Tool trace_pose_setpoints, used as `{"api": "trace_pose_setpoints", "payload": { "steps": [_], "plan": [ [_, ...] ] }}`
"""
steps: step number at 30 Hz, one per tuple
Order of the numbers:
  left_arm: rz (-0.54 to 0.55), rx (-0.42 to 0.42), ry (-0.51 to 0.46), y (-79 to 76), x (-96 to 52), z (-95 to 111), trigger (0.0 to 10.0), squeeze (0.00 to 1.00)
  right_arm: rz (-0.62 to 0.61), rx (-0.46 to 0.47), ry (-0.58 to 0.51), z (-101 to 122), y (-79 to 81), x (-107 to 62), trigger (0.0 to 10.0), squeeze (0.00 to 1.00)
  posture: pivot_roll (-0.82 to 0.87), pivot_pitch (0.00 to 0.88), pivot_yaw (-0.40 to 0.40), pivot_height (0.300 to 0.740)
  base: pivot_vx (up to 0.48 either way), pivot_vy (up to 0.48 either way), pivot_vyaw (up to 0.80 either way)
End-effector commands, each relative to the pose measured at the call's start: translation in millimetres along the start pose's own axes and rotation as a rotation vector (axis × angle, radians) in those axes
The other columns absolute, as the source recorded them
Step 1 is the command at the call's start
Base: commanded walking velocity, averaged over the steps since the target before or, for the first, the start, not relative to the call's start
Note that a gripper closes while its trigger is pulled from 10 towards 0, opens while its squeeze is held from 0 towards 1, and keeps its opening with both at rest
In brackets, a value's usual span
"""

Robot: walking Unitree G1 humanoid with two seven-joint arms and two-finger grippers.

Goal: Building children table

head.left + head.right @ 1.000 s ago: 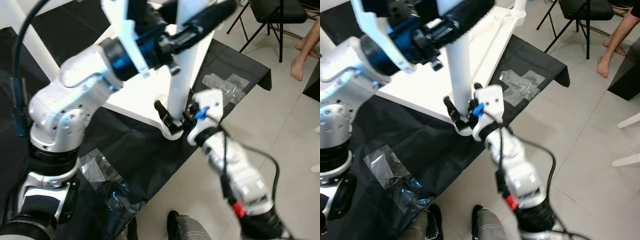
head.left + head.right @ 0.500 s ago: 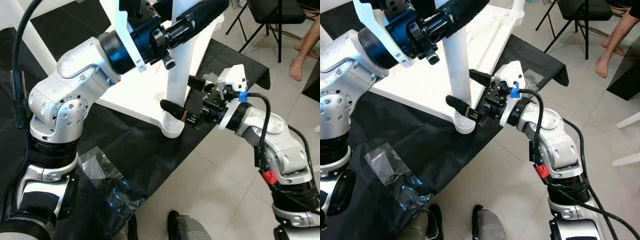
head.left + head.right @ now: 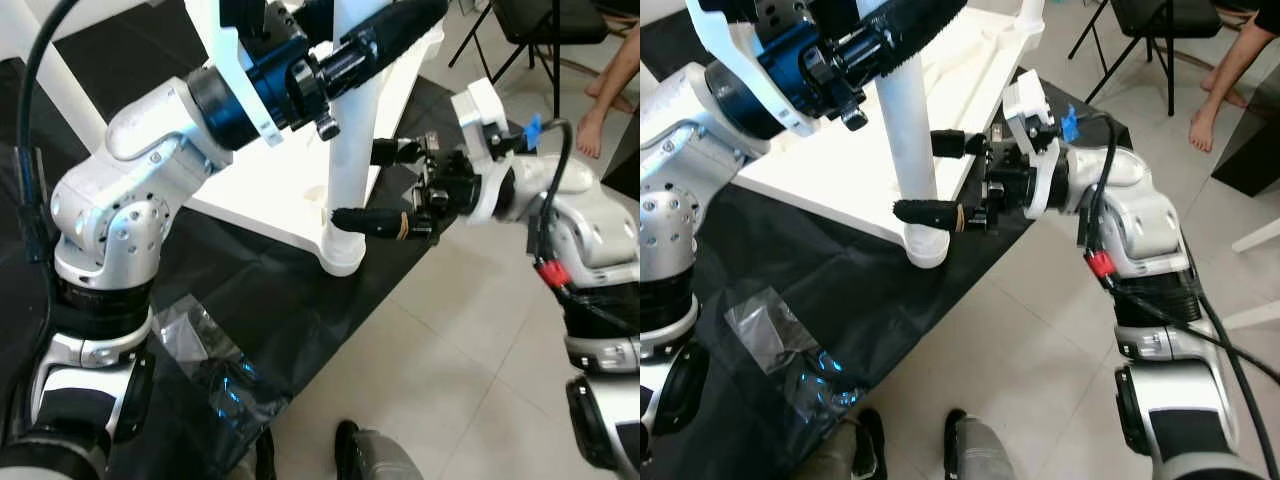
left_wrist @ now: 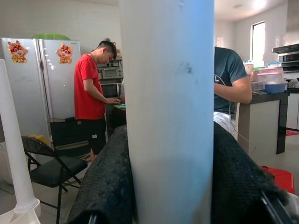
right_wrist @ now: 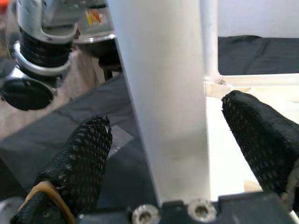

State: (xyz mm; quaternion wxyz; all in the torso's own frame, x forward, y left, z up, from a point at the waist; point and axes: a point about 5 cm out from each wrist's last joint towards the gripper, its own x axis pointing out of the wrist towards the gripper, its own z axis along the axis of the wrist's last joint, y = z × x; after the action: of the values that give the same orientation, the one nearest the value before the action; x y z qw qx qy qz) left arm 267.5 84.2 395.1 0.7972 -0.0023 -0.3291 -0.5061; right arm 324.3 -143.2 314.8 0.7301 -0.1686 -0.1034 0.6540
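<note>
Left pincer [image 3: 385,30] pinches the leg [image 3: 352,150] at 12 o'clock; right pincer [image 3: 385,185] spread beside it, ready to close and steady the leg.

A black sheet [image 3: 290,290] covers the table. On the sheet lie clear plastic bags [image 3: 205,345]. Beyond the sheet's far corner stands a black folding chair [image 3: 545,30], and just beside the chair rests a person's bare foot [image 3: 597,125].

You are looking at a table carrying a black sheet [image 3: 270,290], a folding chair [image 3: 1150,20] standing behind.
</note>
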Motion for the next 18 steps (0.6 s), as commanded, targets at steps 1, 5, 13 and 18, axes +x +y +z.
{"api": "trace_pose_setpoints", "payload": {
  "steps": [1,5,13,18],
  "plan": [
    [0.054,-0.022,0.146,8.5,-7.6,-27.9,0.0,0.00,0.028,-0.017,0.026,-2.6,1.5,1.5,8.2,0.00,0.04,0.317,-0.019,0.740,0.000,0.000,0.00],
    [0.053,-0.026,0.151,9.4,-9.8,-29.0,0.0,0.00,0.067,-0.032,0.037,-1.5,-2.7,3.5,0.0,0.00,0.05,0.319,-0.020,0.740,0.000,0.000,0.00],
    [0.048,-0.032,0.156,9.0,-9.2,-32.7,0.0,0.00,0.143,-0.032,0.038,-0.8,-5.2,3.3,0.0,0.00,0.05,0.321,-0.022,0.740,0.000,0.000,0.00],
    [0.046,-0.036,0.156,8.4,-4.6,-33.5,0.0,0.00,0.152,-0.042,0.032,-4.4,-7.5,6.6,0.0,0.00,0.06,0.323,-0.021,0.740,0.000,0.000,0.00]
  ]
}}
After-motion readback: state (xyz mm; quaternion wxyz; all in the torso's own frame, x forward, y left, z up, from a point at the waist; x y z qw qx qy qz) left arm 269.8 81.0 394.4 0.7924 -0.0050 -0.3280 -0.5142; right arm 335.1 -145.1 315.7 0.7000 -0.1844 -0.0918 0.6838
